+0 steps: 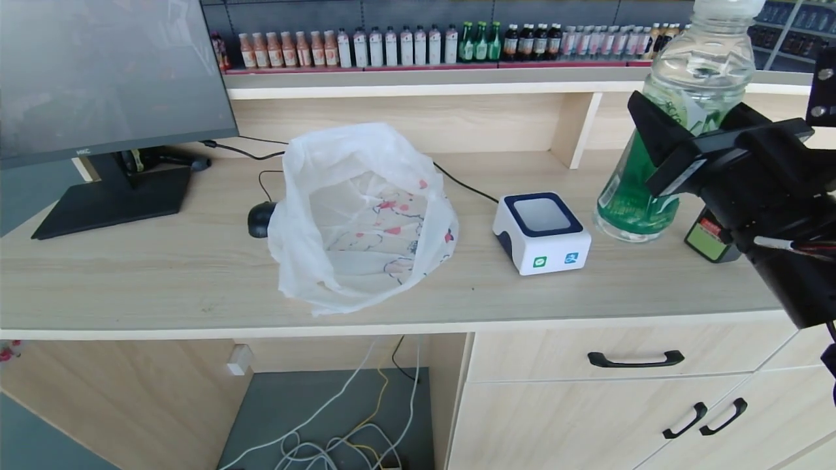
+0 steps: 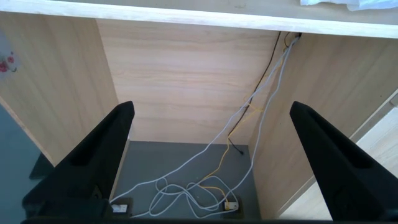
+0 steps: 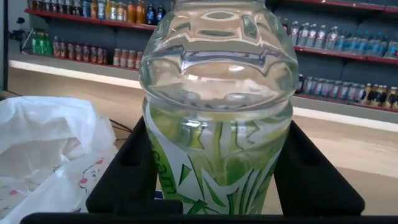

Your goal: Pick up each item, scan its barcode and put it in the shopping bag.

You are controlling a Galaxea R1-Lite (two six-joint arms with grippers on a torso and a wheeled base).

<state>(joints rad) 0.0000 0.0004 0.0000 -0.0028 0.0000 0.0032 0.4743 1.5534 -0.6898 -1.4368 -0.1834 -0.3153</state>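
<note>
two black wedge fingers of the right hand (image 3: 217,186) are clamped on a clear, ribbed plastic bottle (image 1: 686,85) with a green label, held upright just right of the scanner (image 1: 541,232), a white rounded cube with a dark-rimmed glass top. the thin, crinkled white bag (image 1: 359,222) stands open on the pale woodgrain bench (image 1: 163,274), left of the scanner. the left hand (image 2: 211,155) hangs below the bench edge, its tapered fingers wide apart over loose cables (image 2: 186,186).
</note>
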